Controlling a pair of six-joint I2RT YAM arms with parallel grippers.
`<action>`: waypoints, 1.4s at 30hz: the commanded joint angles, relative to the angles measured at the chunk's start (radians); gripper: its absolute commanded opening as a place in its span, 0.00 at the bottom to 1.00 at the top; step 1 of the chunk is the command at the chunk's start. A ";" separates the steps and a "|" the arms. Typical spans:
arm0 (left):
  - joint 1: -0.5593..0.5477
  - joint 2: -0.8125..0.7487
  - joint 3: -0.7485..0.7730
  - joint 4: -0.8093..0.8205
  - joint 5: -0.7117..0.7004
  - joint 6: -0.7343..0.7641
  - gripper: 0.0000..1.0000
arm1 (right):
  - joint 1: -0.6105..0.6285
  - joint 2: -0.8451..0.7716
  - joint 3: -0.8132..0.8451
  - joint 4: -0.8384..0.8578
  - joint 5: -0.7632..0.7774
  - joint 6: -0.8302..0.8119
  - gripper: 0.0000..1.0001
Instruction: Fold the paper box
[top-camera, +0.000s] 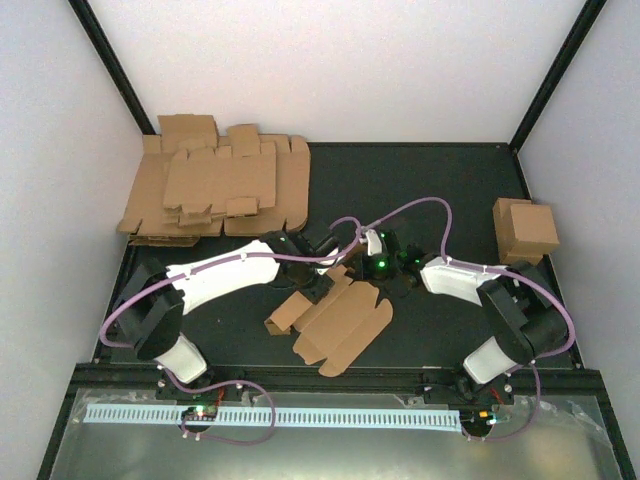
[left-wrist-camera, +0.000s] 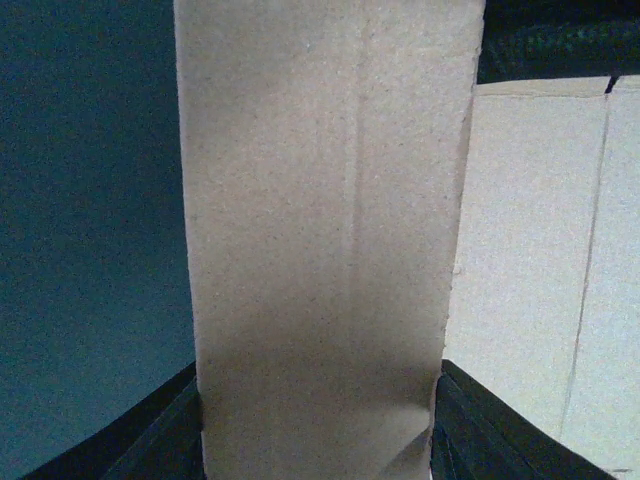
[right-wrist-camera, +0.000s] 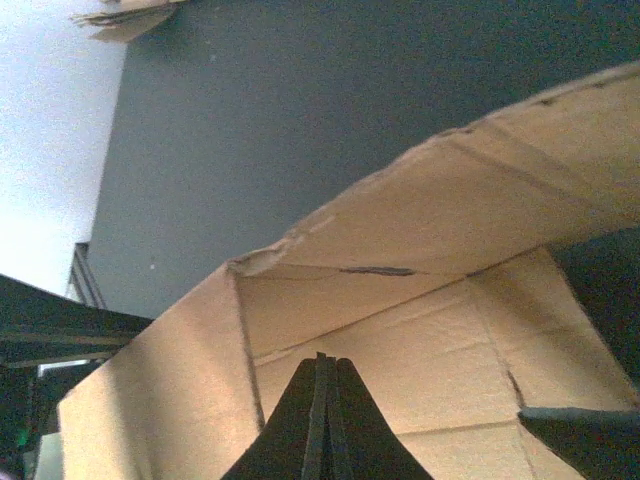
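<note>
The paper box (top-camera: 345, 320) lies at lower centre of the overhead view, between the two arms. It is partly formed: panels are lifted along their creases and a long flap trails toward the lower edge of the frame. It is thin brown cardboard, so I judge it very light and stiff only across its flat panels. It should hinge readily at the scored lines and will dent or tear at the tabs if squeezed hard. The safest hold looks to be on a flat panel or flap close to a crease, with the other arm steadying the base so that it does not skate.

The left pincer (left-wrist-camera: 320, 430) has a flap filling the gap between its dark fingers (left-wrist-camera: 170, 435). The card puckers slightly by the right-hand one, so it seems to be clamped on that flap, though the contact itself sits at the very bottom of the frame. The right pincer (right-wrist-camera: 322, 365) is closed, its tips together, and it points into the hollow where raised walls meet.

Nothing is inside the half-made box. A finished cardboard box (top-camera: 525, 230) stands closed at the right edge of the dark worktop (top-camera: 430, 190), its contents hidden. A pile of flat blanks (top-camera: 215, 190) sits at upper left.
</note>
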 joint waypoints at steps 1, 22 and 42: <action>-0.005 -0.017 -0.005 0.037 0.024 0.013 0.55 | 0.006 0.002 0.022 -0.083 0.087 -0.041 0.02; -0.006 -0.014 0.001 0.019 0.015 0.037 0.55 | 0.004 -0.021 0.085 -0.258 0.330 -0.159 0.02; -0.001 -0.015 0.004 0.027 0.005 0.034 0.56 | 0.004 0.116 0.156 -0.288 0.511 -0.206 0.02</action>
